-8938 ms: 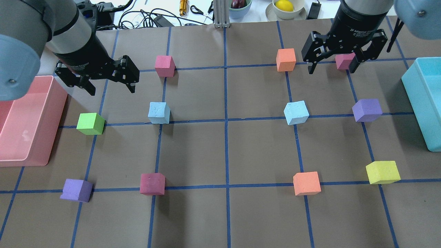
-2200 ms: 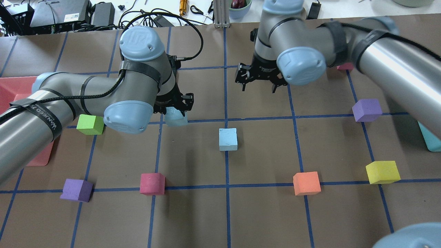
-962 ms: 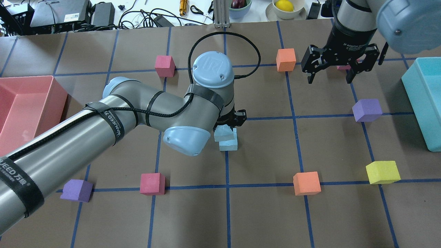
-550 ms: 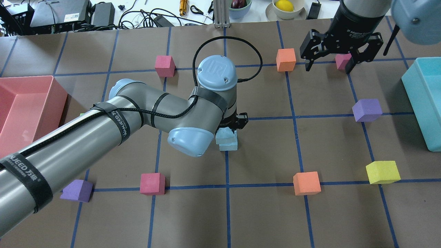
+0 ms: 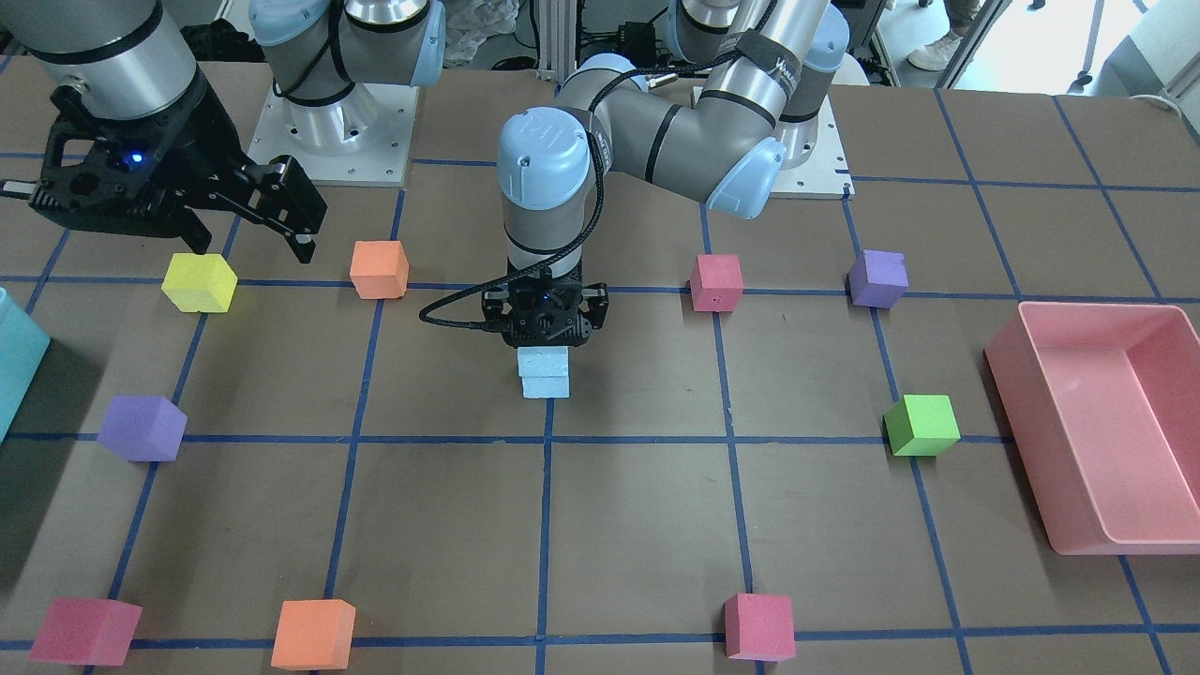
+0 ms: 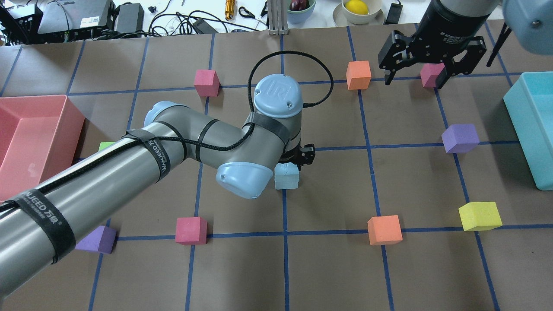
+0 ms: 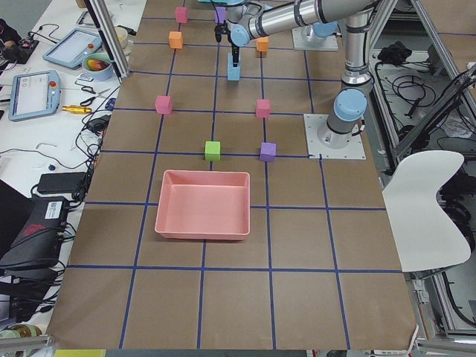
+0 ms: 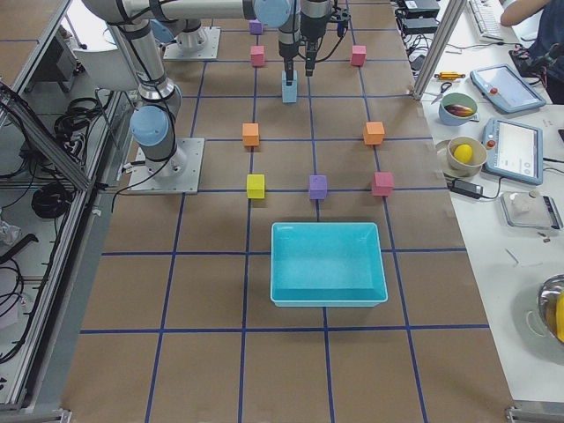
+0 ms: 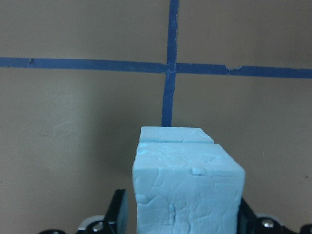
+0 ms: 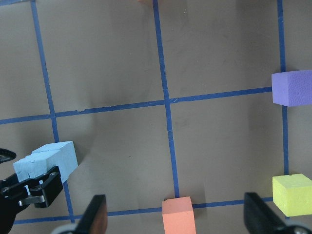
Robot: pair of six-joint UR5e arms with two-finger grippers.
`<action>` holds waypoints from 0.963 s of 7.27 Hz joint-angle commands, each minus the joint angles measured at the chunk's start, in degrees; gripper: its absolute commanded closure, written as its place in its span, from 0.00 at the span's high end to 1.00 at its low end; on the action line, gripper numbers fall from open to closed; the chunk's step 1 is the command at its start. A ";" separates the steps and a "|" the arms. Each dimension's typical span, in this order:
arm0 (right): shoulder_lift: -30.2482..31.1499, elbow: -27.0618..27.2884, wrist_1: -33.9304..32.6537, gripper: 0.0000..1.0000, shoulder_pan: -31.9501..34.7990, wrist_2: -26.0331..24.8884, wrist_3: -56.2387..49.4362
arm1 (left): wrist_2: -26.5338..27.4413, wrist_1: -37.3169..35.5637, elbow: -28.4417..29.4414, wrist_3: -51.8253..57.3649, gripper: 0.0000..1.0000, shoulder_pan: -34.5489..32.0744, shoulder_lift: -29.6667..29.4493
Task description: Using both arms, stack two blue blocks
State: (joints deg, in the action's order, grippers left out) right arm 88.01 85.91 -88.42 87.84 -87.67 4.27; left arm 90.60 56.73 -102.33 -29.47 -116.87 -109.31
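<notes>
- Since a moment ago the left pincer (image 5: pixel 546 345) has levelled the upper blue block (image 5: pixel 545 360) and squared it over the lower blue block (image 5: pixel 546 385); before, it hung tilted and offset.
- Its fingers are opening away from the upper block's two sides.
- The two-cube stack stands upright with its long axis vertical. Its faces run parallel to the blue tape line (image 5: pixel 542 525) it sits on, mid-worktop (image 5: pixel 637 525).
- The right pincer (image 5: pixel 251 246) hangs spread wide and empty above the right half, well apart from the stack.
- Counted: two blue blocks, three pink cubes (image 5: pixel 716 281), two orange cubes (image 5: pixel 379 269), two purple cubes (image 5: pixel 877 278), one yellow cube (image 5: pixel 199 282), one green cube (image 5: pixel 922 425), a pink bin (image 5: pixel 1012 375) and a teal bin (image 6: pixel 518 108).
- All the other cubes lie well apart from the stack.
</notes>
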 commanded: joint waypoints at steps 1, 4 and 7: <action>0.23 0.13 -0.09 1.00 -0.04 -0.31 0.04 | 1.32 0.31 0.55 3.34 1.00 0.94 3.82; 0.23 0.22 -0.61 1.00 -0.13 -0.22 -0.05 | 2.92 14.25 2.75 21.04 1.00 14.76 13.91; 0.23 0.13 -0.70 1.00 -0.04 -0.22 -0.05 | -3.27 18.13 2.84 33.67 1.00 29.46 20.97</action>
State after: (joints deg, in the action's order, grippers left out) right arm 88.24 86.03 -89.04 87.76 -87.89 4.26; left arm 91.51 73.01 -99.56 -0.35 -93.37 -90.83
